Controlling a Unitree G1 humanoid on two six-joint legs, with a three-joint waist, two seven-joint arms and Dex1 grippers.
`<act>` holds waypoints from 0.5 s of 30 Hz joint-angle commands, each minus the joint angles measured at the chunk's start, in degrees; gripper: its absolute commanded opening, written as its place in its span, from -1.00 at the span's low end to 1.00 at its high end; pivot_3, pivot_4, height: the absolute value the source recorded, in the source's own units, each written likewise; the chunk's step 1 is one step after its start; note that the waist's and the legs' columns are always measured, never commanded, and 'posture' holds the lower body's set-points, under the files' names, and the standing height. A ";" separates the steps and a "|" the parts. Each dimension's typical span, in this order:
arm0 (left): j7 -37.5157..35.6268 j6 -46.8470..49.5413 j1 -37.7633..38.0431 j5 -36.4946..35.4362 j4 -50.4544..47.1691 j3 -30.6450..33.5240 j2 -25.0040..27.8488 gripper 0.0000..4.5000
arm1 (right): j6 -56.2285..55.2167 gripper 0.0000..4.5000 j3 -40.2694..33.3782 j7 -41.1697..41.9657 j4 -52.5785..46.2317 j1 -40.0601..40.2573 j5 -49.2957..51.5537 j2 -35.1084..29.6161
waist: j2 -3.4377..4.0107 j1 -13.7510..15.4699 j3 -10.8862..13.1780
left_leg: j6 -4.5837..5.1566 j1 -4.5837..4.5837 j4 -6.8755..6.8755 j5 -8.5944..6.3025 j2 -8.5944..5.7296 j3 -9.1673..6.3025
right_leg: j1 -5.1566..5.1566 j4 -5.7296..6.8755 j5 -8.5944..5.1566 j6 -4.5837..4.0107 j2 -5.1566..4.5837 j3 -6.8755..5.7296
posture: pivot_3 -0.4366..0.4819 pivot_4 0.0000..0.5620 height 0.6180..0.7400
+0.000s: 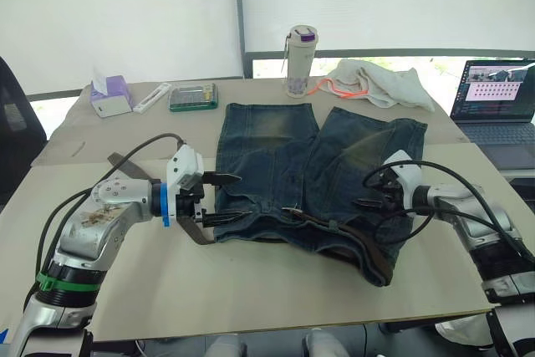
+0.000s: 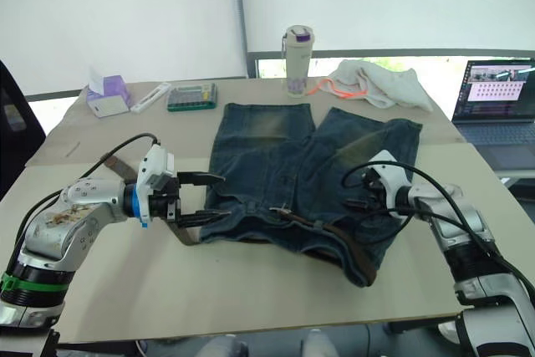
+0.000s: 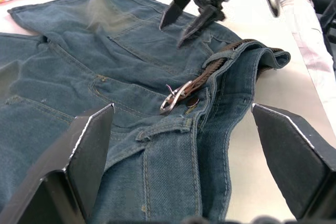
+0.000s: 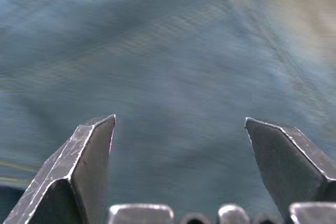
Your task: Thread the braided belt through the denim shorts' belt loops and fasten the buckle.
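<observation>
Left claw point(image 1: 224, 196), fingers spread and holding nothing, hovers at the left end of the waistband of the denim shorts point(image 1: 313, 165), which lie flat on the worktop point(image 1: 251, 290) with the waistband near and the two legs pointing far. The braided belt point(image 1: 351, 236) lies along the waistband, its long axis running left to right. One end trails off the shorts' left edge near the left claw; the right part curves around the near right corner. It appears to pass under at least one of the belt loops point(image 3: 163, 128), though how many cannot be told. The buckle point(image 3: 176, 97) lies near mid-waistband, unfastened, so fastening remains. Right claw point(image 1: 365, 213), also spread and empty, hovers over the right side of the shorts.
</observation>
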 commanded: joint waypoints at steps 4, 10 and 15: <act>2.18 1.13 1.67 -1.25 -4.47 1.77 -0.24 0.99 | -8.83 0.98 -9.73 -10.48 8.81 -4.73 -0.85 5.06 | 0.05 0.08 0.00 | -0.04 0.02 0.00 0.02 -0.01 0.03 | -0.02 0.08 0.02 -0.03 -0.01 0.04 | -0.05 -0.47 1.00; 2.75 1.17 1.64 -1.47 -4.64 1.19 -0.71 0.99 | -13.70 0.98 -11.07 -14.71 10.31 -0.57 -3.45 9.14 | 0.03 0.04 -0.01 | -0.04 0.02 -0.01 0.02 -0.01 0.00 | 0.02 0.05 0.02 -0.03 0.00 0.02 | -0.05 -0.47 1.00; 2.20 0.89 1.42 -1.25 -4.10 1.13 -0.47 0.99 | -2.84 0.98 -9.91 -9.13 6.26 3.04 -1.34 10.20 | 0.02 -0.20 -0.11 | -0.04 0.07 -0.01 0.02 -0.01 0.04 | 0.06 0.08 0.02 -0.03 -0.01 0.09 | -0.05 -0.47 1.00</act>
